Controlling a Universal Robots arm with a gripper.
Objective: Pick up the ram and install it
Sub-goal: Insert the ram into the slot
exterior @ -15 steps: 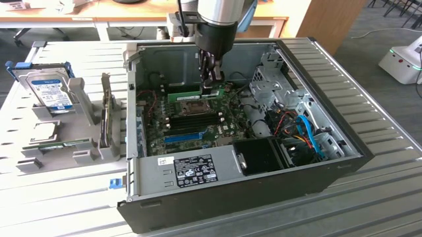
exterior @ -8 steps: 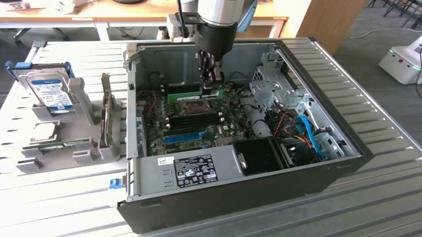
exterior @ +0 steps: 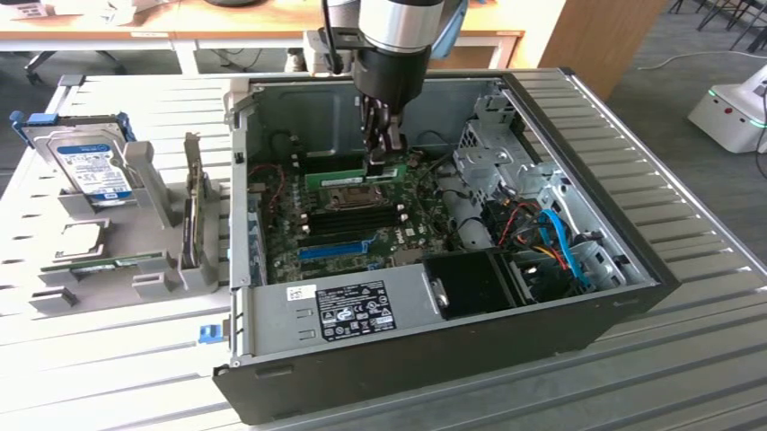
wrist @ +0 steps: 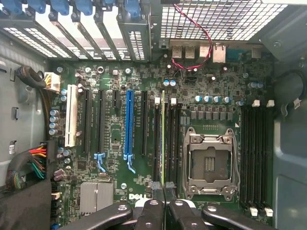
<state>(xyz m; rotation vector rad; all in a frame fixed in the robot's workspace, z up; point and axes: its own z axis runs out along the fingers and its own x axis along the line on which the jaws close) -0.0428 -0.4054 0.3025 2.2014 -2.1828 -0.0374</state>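
My gripper [wrist: 163, 188] is pinched narrow on the ram [wrist: 163, 139], which sits edge-on along the black slots [wrist: 171, 143]. I judge the ram light and stiff but fragile. It is best held by its bare top edge, clear of the chips.

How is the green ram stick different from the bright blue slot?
The ram is green, while the blue slot is bright blue. The ram is pinched in the claw and shows edge-on as a thin line. The blue slot is fixed to the motherboard and looks wider. The ram runs close beside the processor socket, and the blue slot lies farther from it. Both are long, narrow and point the same way.
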